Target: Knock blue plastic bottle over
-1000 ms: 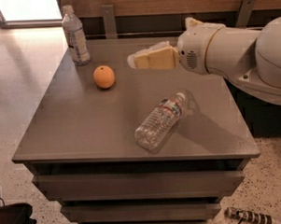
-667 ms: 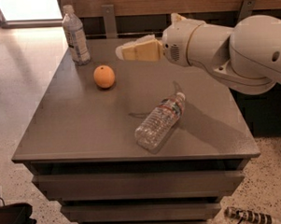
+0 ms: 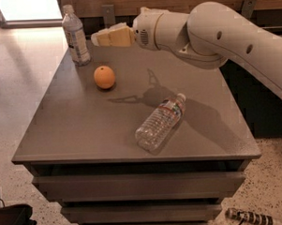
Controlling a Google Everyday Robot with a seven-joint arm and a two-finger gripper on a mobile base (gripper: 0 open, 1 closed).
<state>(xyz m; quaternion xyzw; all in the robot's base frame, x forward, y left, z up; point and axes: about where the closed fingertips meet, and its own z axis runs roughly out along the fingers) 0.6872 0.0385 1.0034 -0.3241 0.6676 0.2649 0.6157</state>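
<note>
The blue plastic bottle (image 3: 76,36) stands upright at the table's far left corner; it has a white cap and a wide pale label. My gripper (image 3: 96,39) is in the air just right of the bottle, at label height, its cream-coloured fingers pointing left toward it. A small gap shows between the fingertips and the bottle. My white arm reaches in from the right.
An orange (image 3: 104,77) sits on the grey table (image 3: 76,131) below the gripper. A clear ribbed bottle with a red-white label (image 3: 161,121) lies on its side near the table's front. The table's left edge drops to a pale floor.
My gripper has moved left across the table, from right of the orange to close beside the standing bottle. The bottles and the orange have not moved.
</note>
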